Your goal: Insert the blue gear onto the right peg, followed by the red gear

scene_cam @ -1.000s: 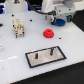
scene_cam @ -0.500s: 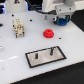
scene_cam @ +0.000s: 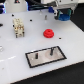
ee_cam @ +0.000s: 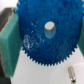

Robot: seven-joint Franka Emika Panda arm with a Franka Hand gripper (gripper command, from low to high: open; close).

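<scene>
The pincer (ee_cam: 47,35) has risen, gripping the toothed blue gear (ee_cam: 40,40).

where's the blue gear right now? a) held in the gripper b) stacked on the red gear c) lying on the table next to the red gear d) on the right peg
a: the wrist view shows the blue gear clamped between the gripper pads, while the red gear sits alone on the table and both pegs on the plate are bare.
</scene>
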